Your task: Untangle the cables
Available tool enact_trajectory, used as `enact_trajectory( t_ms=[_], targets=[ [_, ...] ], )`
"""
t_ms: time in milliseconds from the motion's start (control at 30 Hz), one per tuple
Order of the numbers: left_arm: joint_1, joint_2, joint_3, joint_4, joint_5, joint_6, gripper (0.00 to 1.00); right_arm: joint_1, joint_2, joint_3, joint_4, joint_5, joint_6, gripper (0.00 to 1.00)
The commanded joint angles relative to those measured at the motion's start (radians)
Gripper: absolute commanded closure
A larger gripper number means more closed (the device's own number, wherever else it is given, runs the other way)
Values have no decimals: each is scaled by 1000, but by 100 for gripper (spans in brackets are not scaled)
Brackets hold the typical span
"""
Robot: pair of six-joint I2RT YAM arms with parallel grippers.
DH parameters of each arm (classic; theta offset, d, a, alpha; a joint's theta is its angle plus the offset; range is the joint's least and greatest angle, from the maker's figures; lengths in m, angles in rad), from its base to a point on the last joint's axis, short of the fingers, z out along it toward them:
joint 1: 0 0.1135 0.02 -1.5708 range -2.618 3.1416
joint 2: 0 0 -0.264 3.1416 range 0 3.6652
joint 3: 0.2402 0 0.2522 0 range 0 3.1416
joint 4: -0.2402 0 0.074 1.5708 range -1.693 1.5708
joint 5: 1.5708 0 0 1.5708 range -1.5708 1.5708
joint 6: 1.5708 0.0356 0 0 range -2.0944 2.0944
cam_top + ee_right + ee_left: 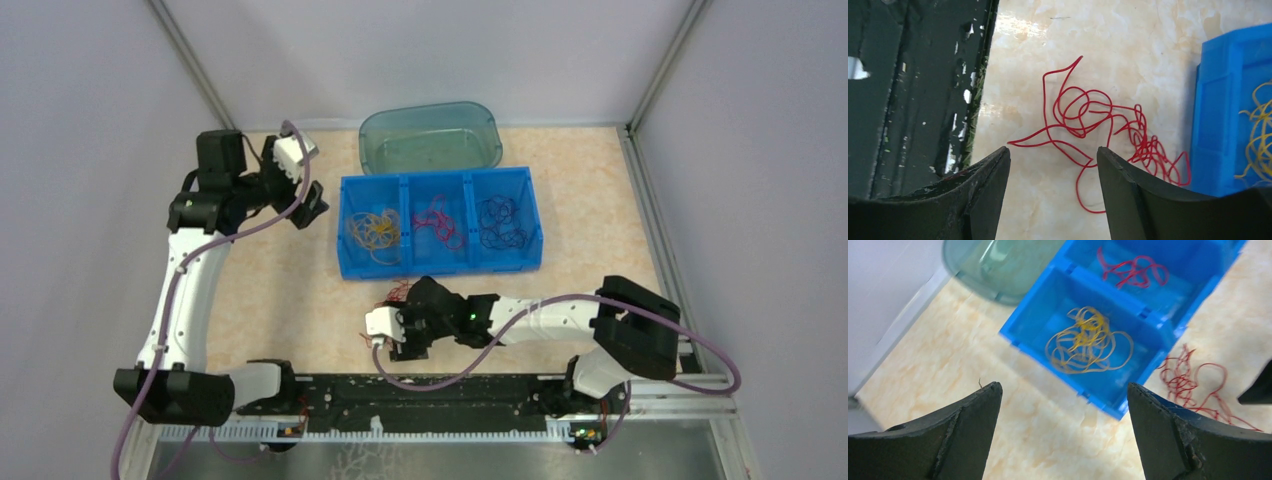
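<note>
Loose red cable tangle (1083, 107) (400, 292) (1193, 385) lies on the beige marbled desk (280, 290) (1128, 35) (948, 355), just in front of the blue plastic 3-compt. bin (440, 268) (1218, 100) (1038, 300), near the bin's L end. Its thin loops are knotted together, w/ 1 strand trailing toward the black base rail (913, 90) (450, 395).

Other cables sit sorted in the bin:
- yellow-orange loops (374, 232) (1088, 340) (1260, 135) in the L compt.
- red strands (438, 222) (1133, 270) in the middle compt.
- dark purple-blue strands (502, 222) in the R compt.

R tool (1053, 152) (398, 338) hangs over the red cable tangle, jaws spread and released, nothing pinched. In the wrist view the tangle shows in and beyond the gap. Can't tell if either finger touches a strand.

L tool (1063, 387) (312, 205) is out by the bin's L end, above the desk. Its jaws are wide apart and empty, facing the yellow-orange loops, well clear of them.

Translucent teal oval tub (430, 108) (998, 270) stands on the desk behind the bin, just beside its far wall.
</note>
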State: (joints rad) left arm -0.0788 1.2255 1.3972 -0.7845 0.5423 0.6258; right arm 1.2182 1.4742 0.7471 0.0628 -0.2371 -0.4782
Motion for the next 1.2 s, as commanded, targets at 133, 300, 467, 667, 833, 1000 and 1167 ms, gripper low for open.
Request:
enact_trajectory(
  t_ms=[133, 300, 467, 667, 833, 1000, 1167],
  targets=[
    [127, -97, -62, -52, -1, 61, 0, 53, 116, 118, -95, 108, -279, 39],
    [139, -115, -69, -96, 34, 107, 0, 53, 152, 133, -70, 109, -286, 51],
    [143, -130, -88, -106, 65, 119, 0, 51, 167, 125, 45, 156, -201, 88],
    [143, -160, -132, -145, 190, 174, 0, -50, 39, 63, 279, 46, 133, 100],
    [143, -207, -208, -158, 308, 217, 0, -96, -94, -15, 418, -16, 286, 100],
    [137, -258, -272, -147, 428, 220, 0, -115, -169, -59, 501, -39, 401, 100],
    [109, -278, -310, -160, 463, 219, 0, -118, -194, -92, 520, -40, 430, 100]
  ],
)
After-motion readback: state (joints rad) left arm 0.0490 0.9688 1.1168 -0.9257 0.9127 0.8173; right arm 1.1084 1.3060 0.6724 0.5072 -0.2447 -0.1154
